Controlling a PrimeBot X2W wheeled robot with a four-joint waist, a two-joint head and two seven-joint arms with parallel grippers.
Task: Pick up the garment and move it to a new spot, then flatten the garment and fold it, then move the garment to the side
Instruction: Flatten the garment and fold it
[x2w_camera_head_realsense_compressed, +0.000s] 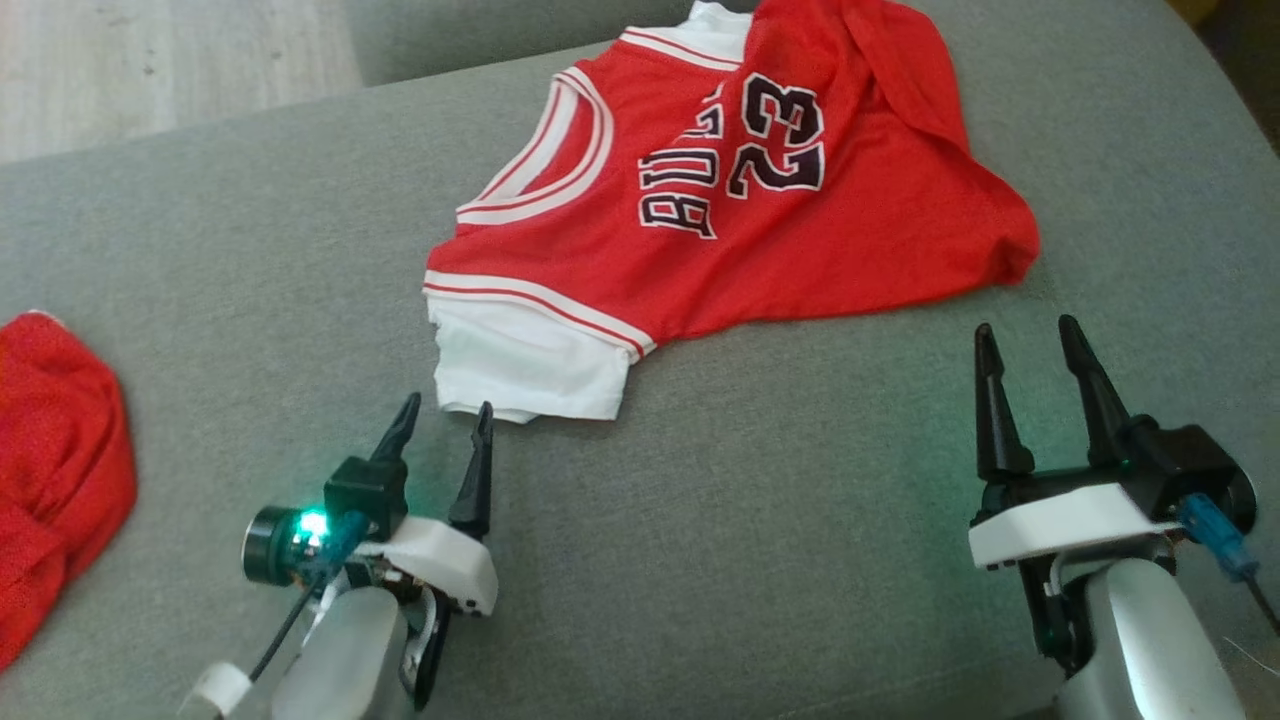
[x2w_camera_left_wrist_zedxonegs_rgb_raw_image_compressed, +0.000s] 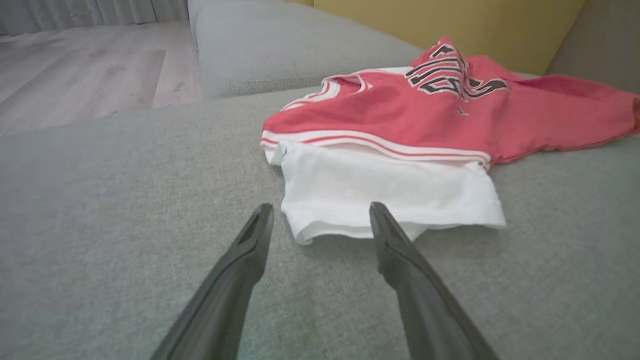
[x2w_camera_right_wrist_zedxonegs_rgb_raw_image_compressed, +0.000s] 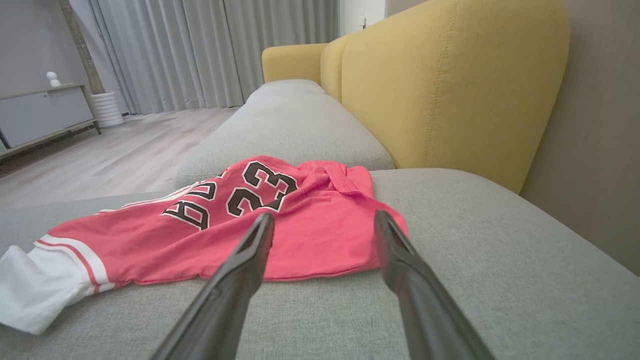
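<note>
Red with white trim, the garment (x2w_camera_head_realsense_compressed: 700, 200) lies spread on the grey sofa cushion (x2w_camera_head_realsense_compressed: 750, 520). Left gripper (x2w_camera_head_realsense_compressed: 447, 405) gapes wide and empty just beside its white sleeve (x2w_camera_head_realsense_compressed: 530, 370); right gripper (x2w_camera_head_realsense_compressed: 1025, 326), equally wide, holds nothing.

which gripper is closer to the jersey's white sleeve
Left. The left gripper has its tips at the edge of the white sleeve; the right gripper is by the red hem of the jersey, far off.
</note>
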